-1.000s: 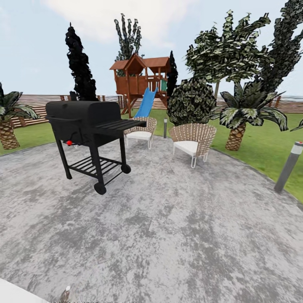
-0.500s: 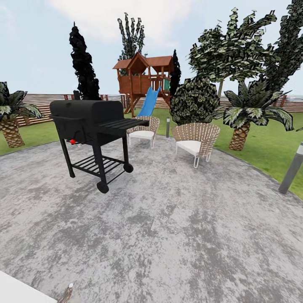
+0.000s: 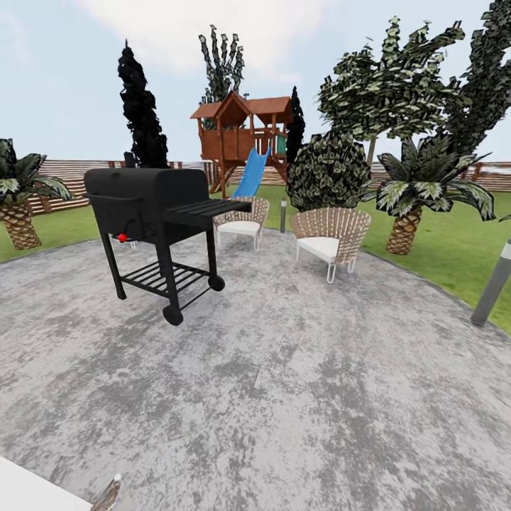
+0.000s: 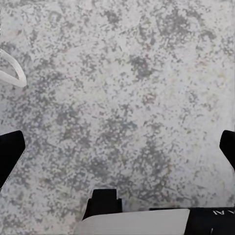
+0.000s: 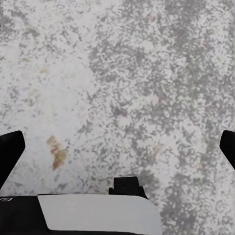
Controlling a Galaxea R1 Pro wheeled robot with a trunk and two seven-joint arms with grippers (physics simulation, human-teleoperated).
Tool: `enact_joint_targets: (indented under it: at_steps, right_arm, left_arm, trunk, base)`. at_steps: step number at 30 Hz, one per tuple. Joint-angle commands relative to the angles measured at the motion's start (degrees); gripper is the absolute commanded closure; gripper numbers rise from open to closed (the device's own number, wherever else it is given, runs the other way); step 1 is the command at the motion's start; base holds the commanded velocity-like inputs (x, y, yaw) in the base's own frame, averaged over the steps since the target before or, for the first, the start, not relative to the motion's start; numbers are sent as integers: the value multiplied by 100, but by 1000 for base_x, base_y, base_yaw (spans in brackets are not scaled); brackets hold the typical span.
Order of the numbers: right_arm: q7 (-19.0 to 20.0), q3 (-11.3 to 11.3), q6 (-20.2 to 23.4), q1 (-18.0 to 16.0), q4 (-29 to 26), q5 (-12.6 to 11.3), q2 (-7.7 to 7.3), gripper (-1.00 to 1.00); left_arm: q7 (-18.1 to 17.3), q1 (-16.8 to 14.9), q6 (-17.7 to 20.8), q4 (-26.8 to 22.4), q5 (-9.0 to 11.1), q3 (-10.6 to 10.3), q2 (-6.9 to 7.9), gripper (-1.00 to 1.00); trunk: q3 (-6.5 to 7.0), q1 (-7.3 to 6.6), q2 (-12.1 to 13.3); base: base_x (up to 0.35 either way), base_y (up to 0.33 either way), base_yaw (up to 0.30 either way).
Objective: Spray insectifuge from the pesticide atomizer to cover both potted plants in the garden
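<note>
The garden lies ahead in the head view: a round grey paved patio, green lawn and a slatted brown fence behind. The pesticide atomizer, the potted plants and the insectifuge are out of view. My left gripper hangs over mottled grey paving, open, its black fingertips far apart with nothing between them. My right gripper is likewise open and empty above the paving.
A black wheeled grill stands on the patio's left. Two wicker chairs sit at its far rim. A grey bollard lamp stands at the right edge. Palms and a wooden playhouse with blue slide lie beyond.
The whole head picture slid slightly right between one second and half a second ago, so the camera moved. Since then it has held almost still.
</note>
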Motion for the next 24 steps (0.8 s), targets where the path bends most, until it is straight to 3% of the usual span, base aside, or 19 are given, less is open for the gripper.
enact_joint_targets:
  at_steps: [1, 5, 6, 8, 11, 13, 15, 18, 24]
  right_arm:
    - [0, -13, -14, -1, -85, -3, 3, -100]
    - [2, -1, 28, -3, -1144, 2, 4, -100]
    - [2, 6, 75, -3, -1886, 6, 3, -100]
    - [1, 6, 262, -6, -2394, 5, 5, -100]
    - [5, 5, 1249, -5, -3186, 3, -11, -100]
    - [19, 5, 2519, -5, -4142, 5, -18, -100]
    - [24, 7, 3451, -4, -5185, 7, -19, -100]
    - [25, 13, 3921, -2, -6082, 8, -18, -100]
    - [43, 52, 4161, -1, -6688, 8, -17, -100]
  left_arm:
    - [-7, -51, -19, -43, -1, 1, 3, -100]
    - [-4, -363, 1, -650, 0, 3, 7, -100]
    - [11, -541, 41, -1038, -5, 3, -6, -100]
    - [29, -677, 90, -1273, -7, 3, -17, -100]
    - [43, -947, 326, -1562, 7, 4, -24, -100]
    - [44, -1254, 684, -1823, 39, 7, -28, -100]
    - [42, -1525, 986, -2167, 54, 10, -38, -100]
    - [41, -1666, 1253, -2599, 59, 7, -43, -100]
    - [29, -1730, 1612, -3260, 51, -12, -45, -100]
  trunk:
    - [-16, 22, -44]
    - [-70, 110, -204]
    - [-87, 132, -245]
    - [-121, 176, -325]
    - [-174, 242, -445]
    - [-210, 286, -525]
    - [-245, 330, -605]
    - [-299, 396, -726]
    - [-407, 528, -966]
  base:
    - [0, 0, 0]
    - [0, 0, 0]
    - [0, 0, 0]
    - [0, 0, 0]
    - [0, 0, 0]
    - [0, 0, 0]
    - [0, 0, 0]
    - [0, 0, 0]
    - [0, 0, 0]
